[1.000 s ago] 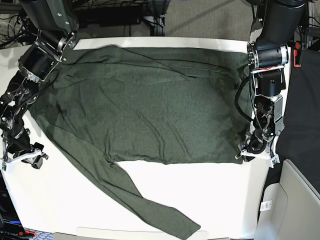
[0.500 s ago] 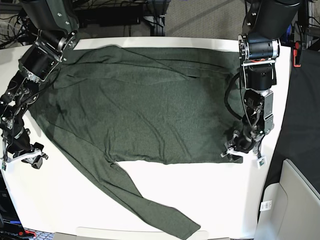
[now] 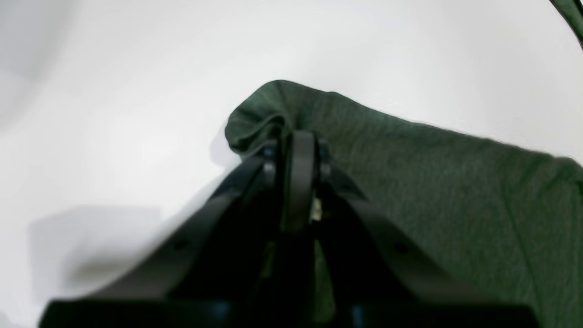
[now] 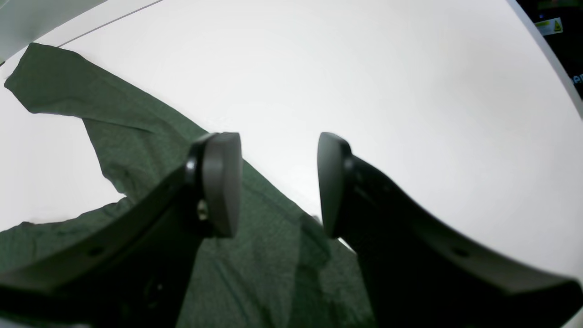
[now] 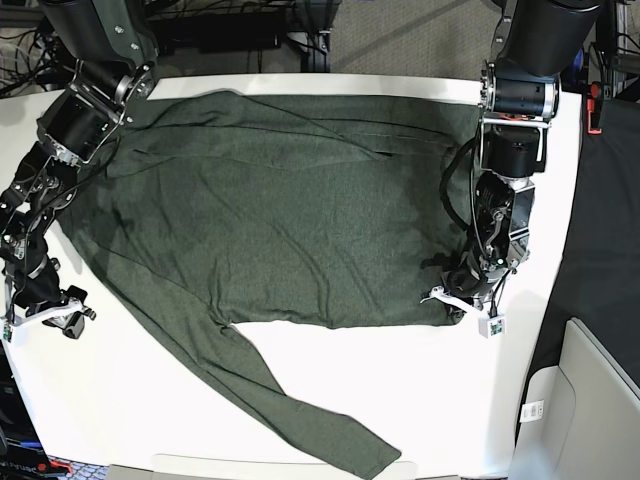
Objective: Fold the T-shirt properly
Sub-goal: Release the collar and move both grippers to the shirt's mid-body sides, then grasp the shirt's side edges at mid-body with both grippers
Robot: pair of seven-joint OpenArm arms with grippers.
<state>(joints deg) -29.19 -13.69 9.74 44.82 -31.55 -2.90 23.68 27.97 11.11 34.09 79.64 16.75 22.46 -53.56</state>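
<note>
Shirt (image 5: 270, 210) lies spread flat on table (image 5: 400, 390), far side already folded in; left gripper (image 3: 296, 150) clenched on its hem corner, right gripper (image 4: 278, 182) gaping, empty, above sleeve edge

T-shirt (image 5: 280, 210): dark olive green, heathered fleck across the knit, plain with no print; same tone on the sleeve (image 5: 300, 420). Counter (image 5: 420, 390): plain white, no pattern. Left gripper (image 3: 298, 150) and right gripper (image 4: 278, 182): black housings; right gripper's pads (image 4: 223, 182) matte grey, and a small white tag (image 5: 490, 327) shows at the left gripper in the base view.
</note>
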